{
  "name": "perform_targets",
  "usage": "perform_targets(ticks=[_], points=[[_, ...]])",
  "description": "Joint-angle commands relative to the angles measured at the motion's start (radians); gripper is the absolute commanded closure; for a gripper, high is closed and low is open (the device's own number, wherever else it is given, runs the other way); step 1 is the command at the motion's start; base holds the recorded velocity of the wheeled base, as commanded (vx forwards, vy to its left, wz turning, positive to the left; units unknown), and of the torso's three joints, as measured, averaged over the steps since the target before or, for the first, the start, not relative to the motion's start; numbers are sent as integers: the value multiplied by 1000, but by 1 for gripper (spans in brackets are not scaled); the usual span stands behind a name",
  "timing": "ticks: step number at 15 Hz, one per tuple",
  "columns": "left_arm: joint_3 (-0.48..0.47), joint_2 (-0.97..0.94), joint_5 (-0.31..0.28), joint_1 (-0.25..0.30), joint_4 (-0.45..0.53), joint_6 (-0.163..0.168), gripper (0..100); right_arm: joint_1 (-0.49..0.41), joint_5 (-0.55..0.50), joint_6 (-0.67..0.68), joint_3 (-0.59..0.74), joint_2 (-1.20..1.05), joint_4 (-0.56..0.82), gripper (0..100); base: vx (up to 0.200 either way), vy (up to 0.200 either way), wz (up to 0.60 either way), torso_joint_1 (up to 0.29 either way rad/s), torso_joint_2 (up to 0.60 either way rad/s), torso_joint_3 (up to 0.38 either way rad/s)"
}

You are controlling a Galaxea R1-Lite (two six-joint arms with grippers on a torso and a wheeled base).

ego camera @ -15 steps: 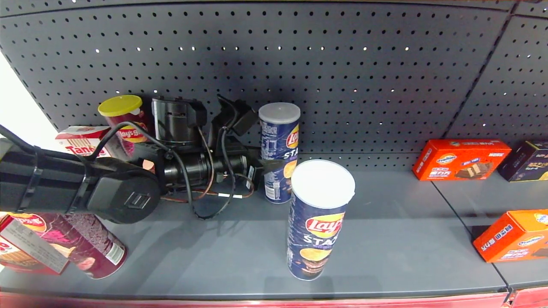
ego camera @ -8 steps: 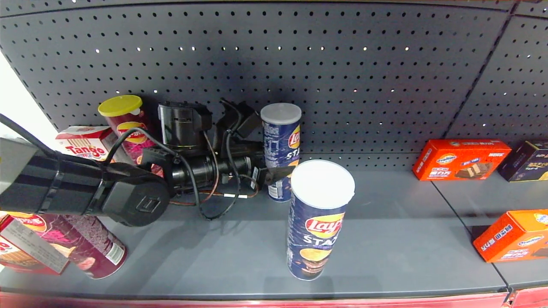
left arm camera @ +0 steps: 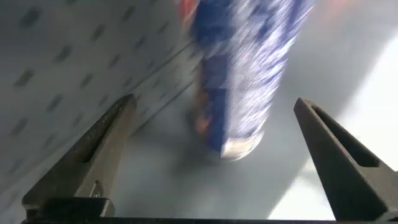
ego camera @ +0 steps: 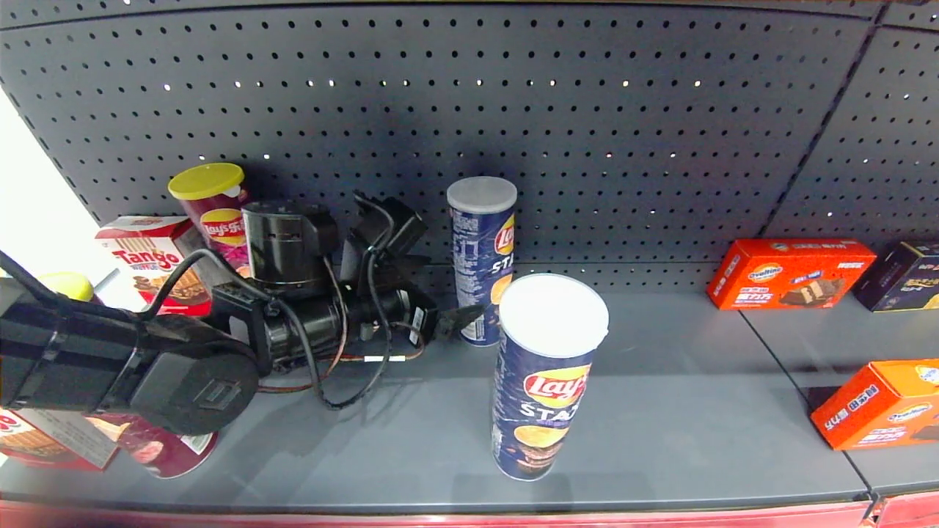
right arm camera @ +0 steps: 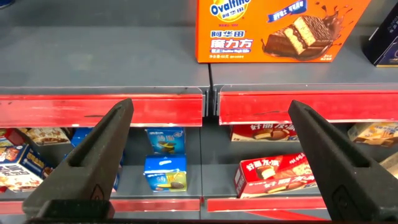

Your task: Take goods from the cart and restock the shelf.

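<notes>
Pulling back toward the shelf's left end, the left gripper (ego camera: 463, 315) is now sitting clear of the rear blue chip can (ego camera: 480, 257) it was flanking a second ago. Its jaws are standing wide apart and holding nothing. The can is staying upright against the shelf's (ego camera: 660, 411) back edge, close to the pegboard wall (ego camera: 587, 110), and in the left wrist view it is showing beyond the two spread fingers and not between them.

A second blue can (ego camera: 546, 381) is standing upright nearer the front edge, just beside the gripper's line of retreat. That looks like the main hazard. A spread finger swinging outward could be clipping either tall can, and the front one, being close to the edge, could be tipping off the shelf. The forearm is also lying low and nearly level across the left half of the shelf. Its loose cables are hanging close to the yellow-lidded maroon can (ego camera: 213, 209) and the wafer box (ego camera: 150, 253) at the back left corner, and its elbow is sitting over the upright maroon can (ego camera: 165, 451) at the front left corner. A hasty sideways withdrawal could be dragging or tipping any of these.

Meanwhile the right gripper (right arm camera: 211, 104) is hanging in front of the lower shelves, with its jaws fully spread and empty.
</notes>
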Motion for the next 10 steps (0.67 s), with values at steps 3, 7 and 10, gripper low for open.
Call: perform_targets(ticks=[3,7,10], points=[[27,-23,101,-7,-1,0,0,0,0,-1,0,1,0,0,0,0,0,0,0,0],[-8,3,191,-17,-1,-1,0,0,0,-1,0,1,0,0,0,0,0,0,0,0],[-19,6,219,-19,-1,-1,0,0,0,-1,0,1,0,0,0,0,0,0,0,0]])
